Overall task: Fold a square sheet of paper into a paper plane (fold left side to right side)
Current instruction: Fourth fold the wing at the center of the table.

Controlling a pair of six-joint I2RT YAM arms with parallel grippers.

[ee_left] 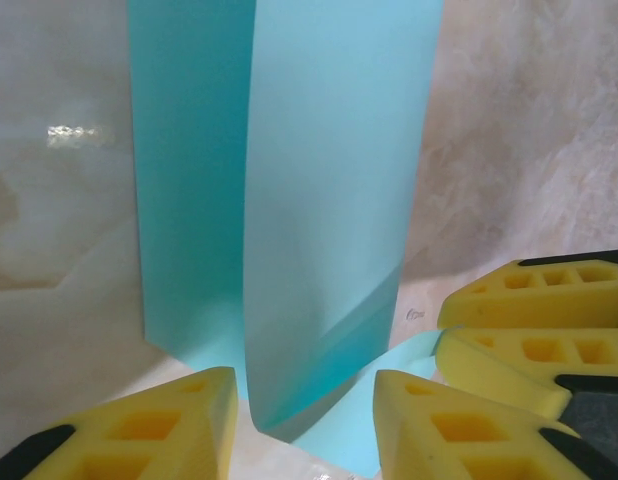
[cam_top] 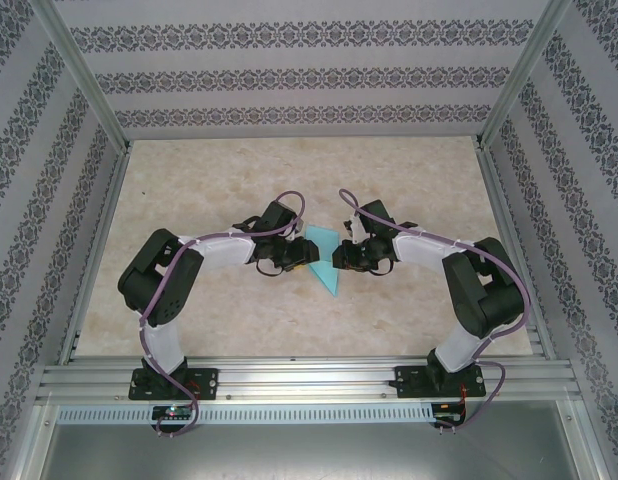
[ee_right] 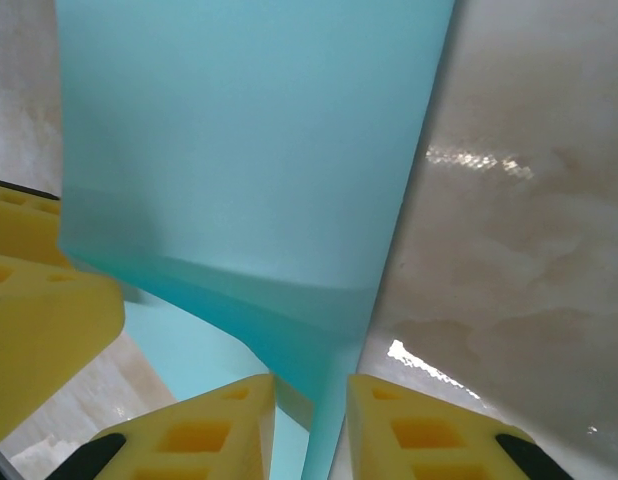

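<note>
Now sheet (cam_top: 326,265), long axis far-near, tip twd bases (cam_top: 174,382); L jaws apart round it, R jaws part open round it.

A folded turquoise paper sheet (cam_top: 327,268) is lying mid-way on the beige marbled worktop (cam_top: 189,180), sitting between the left gripper (cam_top: 292,264) on its left and the right gripper (cam_top: 341,260) on its right.

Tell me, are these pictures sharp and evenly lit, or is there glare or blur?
Top external view: even, soft light, everything sharp, the turquoise paper small. Left wrist view: a white glare patch on the table; the paper's near edge goes soft. Right wrist view: glare streaks on the table, paper close and hazy.
</note>
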